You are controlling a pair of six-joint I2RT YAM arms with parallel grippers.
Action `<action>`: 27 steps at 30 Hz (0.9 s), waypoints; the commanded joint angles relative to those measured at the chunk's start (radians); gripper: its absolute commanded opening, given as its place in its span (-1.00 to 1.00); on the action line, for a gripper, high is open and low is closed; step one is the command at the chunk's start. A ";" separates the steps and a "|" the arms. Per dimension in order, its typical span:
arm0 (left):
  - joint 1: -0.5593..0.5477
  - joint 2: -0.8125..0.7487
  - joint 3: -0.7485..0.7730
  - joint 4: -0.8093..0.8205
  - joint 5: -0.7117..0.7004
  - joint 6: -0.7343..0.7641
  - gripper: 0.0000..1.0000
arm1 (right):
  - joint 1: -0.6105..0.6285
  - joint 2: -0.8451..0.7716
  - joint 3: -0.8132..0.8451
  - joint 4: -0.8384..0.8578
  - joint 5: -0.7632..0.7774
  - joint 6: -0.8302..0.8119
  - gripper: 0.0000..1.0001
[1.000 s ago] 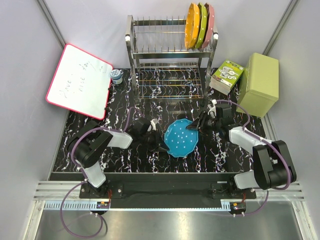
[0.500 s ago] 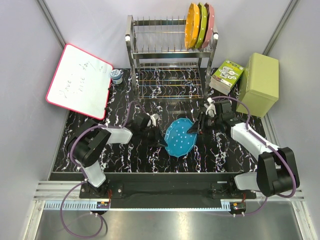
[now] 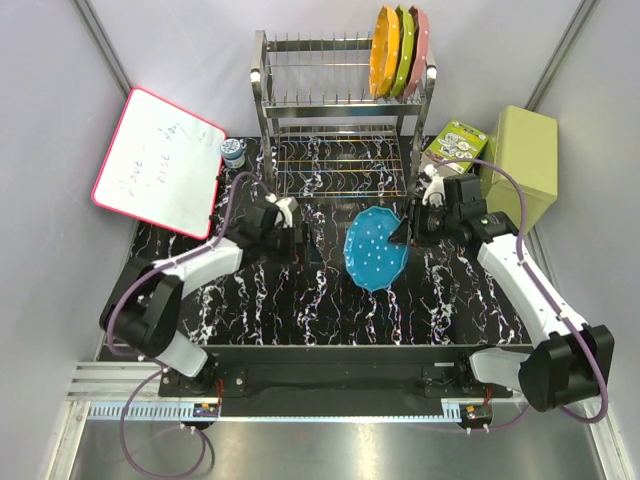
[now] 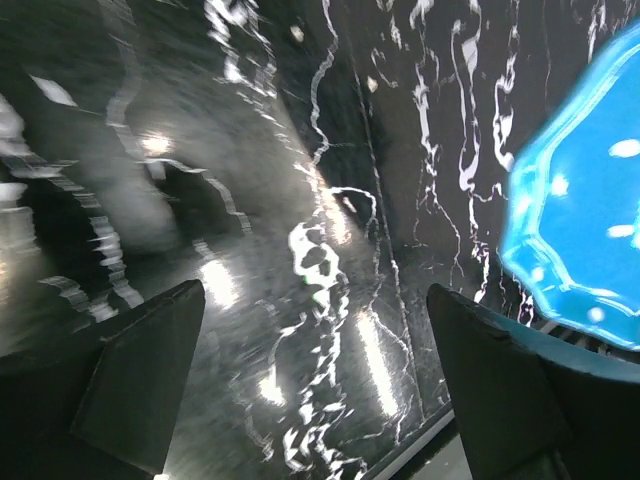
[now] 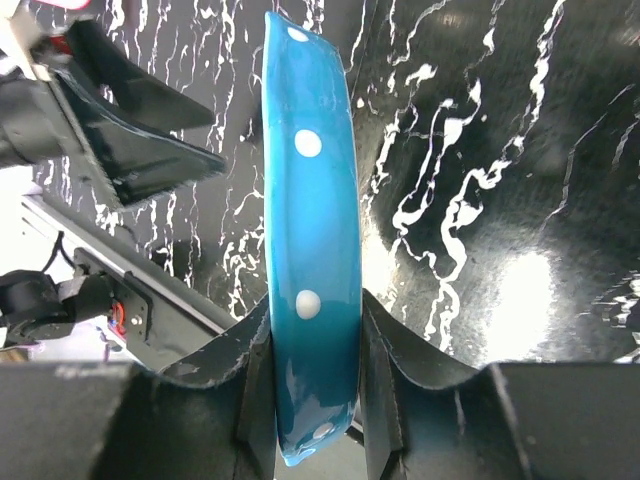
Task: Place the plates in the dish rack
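Three plates and one blue plate are counted, with one dish rack. One whiteboard, one tin and two boxes are seen.

- blue plate: smooth, glossy plastic, with light glinting along its rim.
- dish rack: shiny chrome-like metal wire and posts.
- surface: black marble-patterned top, polished, with bright reflections.
- right tool: dark, matt, plastic-looking fingers.
- pale green box: smooth, matt.
- whiteboard: smooth white face, red rim.
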 commanded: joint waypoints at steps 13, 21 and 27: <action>0.070 -0.406 0.037 -0.227 -0.445 0.400 0.98 | 0.184 0.195 1.069 -0.276 0.066 -0.343 -1.00; 0.142 -0.459 0.032 -0.207 -0.409 0.385 0.98 | 0.220 0.555 1.653 -0.131 0.272 -0.392 -1.00; 0.231 -0.508 -0.017 -0.177 -0.311 0.294 0.98 | 0.332 0.715 1.784 0.248 0.560 -0.544 -1.00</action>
